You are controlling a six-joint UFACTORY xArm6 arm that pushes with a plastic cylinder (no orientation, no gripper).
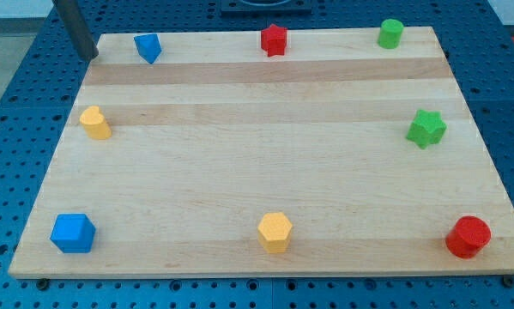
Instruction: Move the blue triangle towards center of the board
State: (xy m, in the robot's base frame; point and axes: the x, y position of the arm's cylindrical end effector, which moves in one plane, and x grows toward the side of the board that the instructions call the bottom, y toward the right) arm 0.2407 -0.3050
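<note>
- The rod comes in from the view's top left, and the tip (88,55) sits right at the board's top-left corner, at the edge of the wooden board (265,172).
- No claw on this arm: it ends in a plain straight rod, so there is nothing to stand apart, together or clamped.
- The blue triangle (148,48) is near the board's top edge, just to the view's right of the tip, with a clear gap between them, no contact.
- Along that same top edge: a red star (275,39) around the middle and a green cylinder (390,33) towards the view's right.
- Down the view's left side sits a yellow block (94,123), rounded, its exact shape hard to make out.
- On the view's right edge, a green star (426,128).
- Bottom row: a blue cube (73,233) at the view's left, a yellow hexagon (275,232) in the middle, a red cylinder (468,237) at the view's right.
- All eight blocks hug the board's edges, well apart from one another.
- Around the board lies a blue perforated table (16,103).
</note>
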